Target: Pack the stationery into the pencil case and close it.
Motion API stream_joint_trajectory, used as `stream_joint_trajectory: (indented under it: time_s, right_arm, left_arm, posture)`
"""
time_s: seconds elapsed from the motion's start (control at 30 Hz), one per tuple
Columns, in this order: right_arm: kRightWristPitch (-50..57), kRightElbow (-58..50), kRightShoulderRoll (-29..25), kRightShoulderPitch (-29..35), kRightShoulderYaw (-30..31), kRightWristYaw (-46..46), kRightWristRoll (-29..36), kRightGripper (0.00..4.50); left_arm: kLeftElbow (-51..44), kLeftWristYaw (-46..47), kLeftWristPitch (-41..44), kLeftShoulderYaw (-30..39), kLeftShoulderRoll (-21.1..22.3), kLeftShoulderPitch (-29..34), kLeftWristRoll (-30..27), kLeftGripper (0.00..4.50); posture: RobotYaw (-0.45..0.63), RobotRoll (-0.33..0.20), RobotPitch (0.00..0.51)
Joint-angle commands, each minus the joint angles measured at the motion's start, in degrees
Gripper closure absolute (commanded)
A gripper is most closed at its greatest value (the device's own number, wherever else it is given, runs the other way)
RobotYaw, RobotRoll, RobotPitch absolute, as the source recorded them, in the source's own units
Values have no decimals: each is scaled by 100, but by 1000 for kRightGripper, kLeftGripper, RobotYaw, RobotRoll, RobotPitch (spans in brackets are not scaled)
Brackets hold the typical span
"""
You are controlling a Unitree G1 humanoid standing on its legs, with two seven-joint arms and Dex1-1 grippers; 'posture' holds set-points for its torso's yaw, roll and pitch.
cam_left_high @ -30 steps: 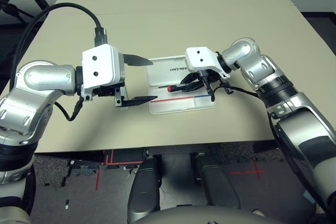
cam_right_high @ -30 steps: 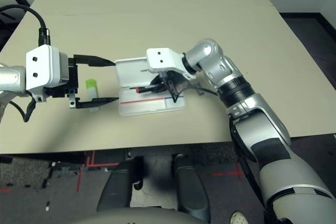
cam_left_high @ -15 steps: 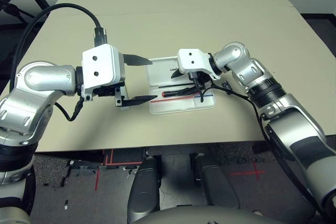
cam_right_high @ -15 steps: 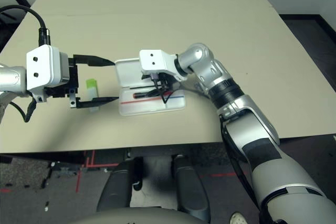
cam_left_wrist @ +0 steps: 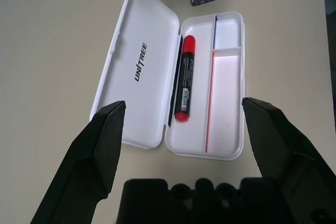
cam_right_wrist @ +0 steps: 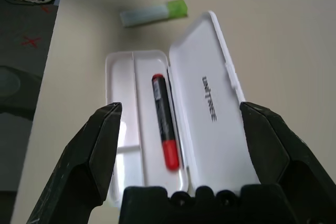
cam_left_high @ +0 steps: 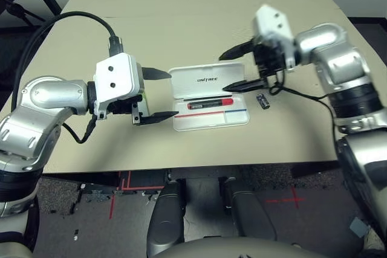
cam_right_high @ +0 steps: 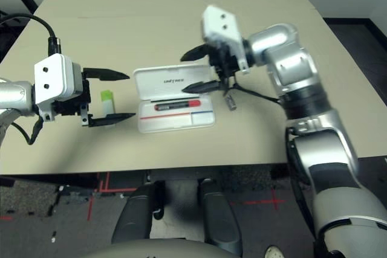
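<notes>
Right pincer agape above marker, lengthwise in case.

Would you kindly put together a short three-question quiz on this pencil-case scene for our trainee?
1. True or false: the red marker lies inside the open pencil case.
2. Which item lies on the table beside the left pincer? A) white stick with green end B) scissors C) ruler
3. Fill in: both pincers, including the right pincer, are ____.

Key: 1 true; 2 A; 3 open.
</notes>
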Motion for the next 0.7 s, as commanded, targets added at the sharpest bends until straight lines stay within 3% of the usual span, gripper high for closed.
stream_joint_trajectory:
  time_s: [0.03,0.2,0.43,0.63,0.7]
  right_arm:
    - [483,-505,-512,268,-205,230,326,31]
    - [752,-774,-1236,654,-359,362,511,31]
    - [904,-1074,-1453,927,-391,312,751,31]
    - [899,-1101,-1476,978,-386,270,809,31]
    - [862,-1086,-1473,1000,-381,260,801,31]
  left_arm:
    - [-85,127,203,80,55,119,-25,0]
    - [-16,227,314,18,17,155,5,0]
    - [154,434,551,-73,26,112,156,0]
    - [262,1166,1606,-96,-137,-113,184,0]
    - [369,1672,2235,-15,-422,-308,135,0]
  posture:
    - [35,0,184]
    - [19,0,189]
    - [9,0,195]
    - [11,0,194]
    - [11,0,194]
